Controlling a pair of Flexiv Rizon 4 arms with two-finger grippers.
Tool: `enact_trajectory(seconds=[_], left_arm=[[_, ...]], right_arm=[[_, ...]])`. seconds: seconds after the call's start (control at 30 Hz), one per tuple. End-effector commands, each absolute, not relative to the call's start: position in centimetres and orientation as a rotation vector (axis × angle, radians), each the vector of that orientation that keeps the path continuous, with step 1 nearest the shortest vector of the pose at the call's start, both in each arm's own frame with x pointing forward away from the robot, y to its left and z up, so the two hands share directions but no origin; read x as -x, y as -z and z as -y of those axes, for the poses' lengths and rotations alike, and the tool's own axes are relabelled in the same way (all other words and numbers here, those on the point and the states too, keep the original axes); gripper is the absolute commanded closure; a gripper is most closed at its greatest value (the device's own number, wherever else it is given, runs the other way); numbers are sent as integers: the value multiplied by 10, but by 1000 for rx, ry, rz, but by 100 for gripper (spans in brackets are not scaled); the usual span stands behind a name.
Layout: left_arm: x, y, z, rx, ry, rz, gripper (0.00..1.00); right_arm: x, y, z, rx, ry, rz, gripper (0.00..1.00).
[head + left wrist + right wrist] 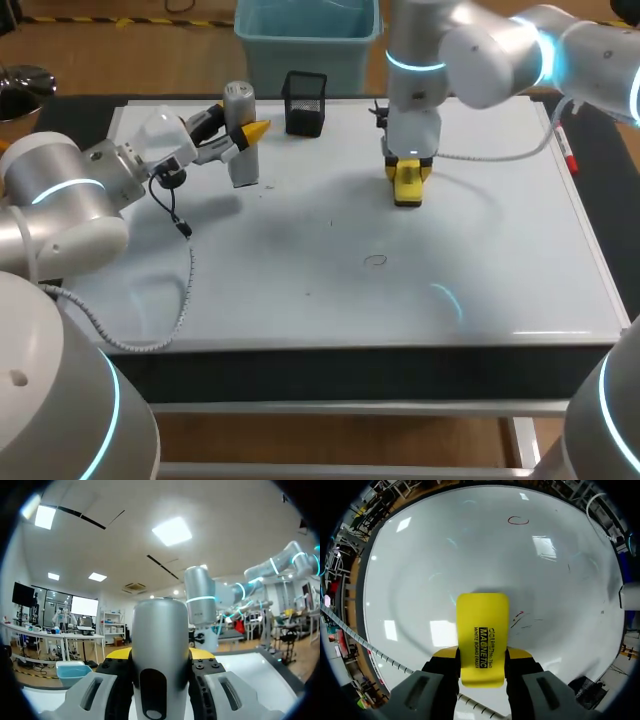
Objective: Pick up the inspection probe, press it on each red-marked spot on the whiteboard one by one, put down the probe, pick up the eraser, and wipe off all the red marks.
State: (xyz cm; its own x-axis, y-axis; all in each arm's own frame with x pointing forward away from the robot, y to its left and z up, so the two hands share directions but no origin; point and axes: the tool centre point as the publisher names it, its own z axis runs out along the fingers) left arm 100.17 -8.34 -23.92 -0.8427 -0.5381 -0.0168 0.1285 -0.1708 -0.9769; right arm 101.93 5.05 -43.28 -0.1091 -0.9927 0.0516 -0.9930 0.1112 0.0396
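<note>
STEP (judged): wiping marks | right claw (482, 652) clenched on eraser (482, 630), low over whiteboard (420, 570) | left claw (160, 656) grasping probe (160, 625) at board's far-left corner | METHOD: keep eraser flat, press evenly, sweep red streak (519, 615) beside it, then red loop (518, 520) farther ahead; avoid edge tilt.

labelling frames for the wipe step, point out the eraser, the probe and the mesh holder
eraser (482, 637): right wrist view, middle of its yellow face
probe (160, 635): left wrist view, front of its grey barrel
mesh holder (304, 115): head view, its front wall
</note>
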Motion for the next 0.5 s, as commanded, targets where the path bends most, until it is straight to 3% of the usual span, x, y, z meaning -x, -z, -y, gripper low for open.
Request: enact_trajectory(seconds=[0.03, 0.5], left_arm=[[-1001, 238, 84, 470, 2056, -1665, 100], [-1001, 238, 84, 470, 2056, -1665, 100]], right_arm=[[-1020, 444, -38, -2046, -9, 2304, 100], [-1037, 407, -1, -1900, 28, 2467, 100]])
